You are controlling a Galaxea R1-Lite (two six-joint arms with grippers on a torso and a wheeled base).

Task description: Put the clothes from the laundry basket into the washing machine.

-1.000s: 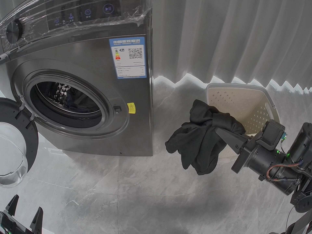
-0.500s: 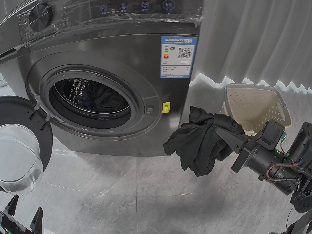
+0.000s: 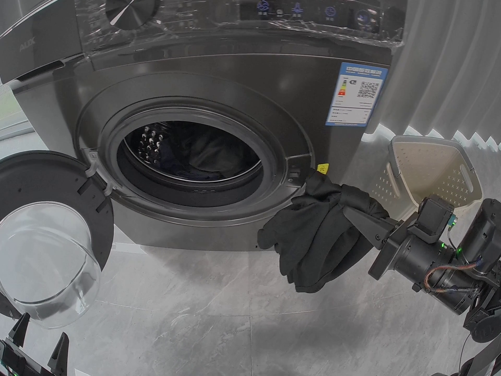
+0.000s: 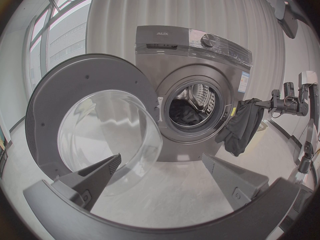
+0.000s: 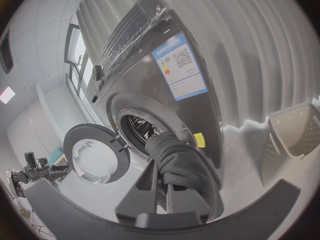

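Note:
A black garment [image 3: 313,231] hangs in the air off my right gripper [image 3: 350,211], which is shut on its upper fold, just right of the washing machine's [image 3: 219,79] open drum mouth [image 3: 190,155]. Dark clothes lie inside the drum. From the right wrist the same garment [image 5: 181,165] bulges over the closed fingers [image 5: 156,187]. The beige laundry basket [image 3: 436,171] stands upright on the floor behind the right arm, by the curtain. My left gripper [image 3: 39,335] is low at the near left, open, with nothing in it; in its own view its fingers [image 4: 100,170] stand wide apart.
The washer's round glass door [image 3: 49,236] is swung open to the left, close above my left gripper. A white pleated curtain [image 3: 449,63] hangs behind the basket. Grey marble floor [image 3: 209,319] lies open in front of the machine.
The head view has swung left, so the washer now sits centred and the basket has slid right in the picture. The right gripper still holds the garment; it now hangs nearer the drum mouth.

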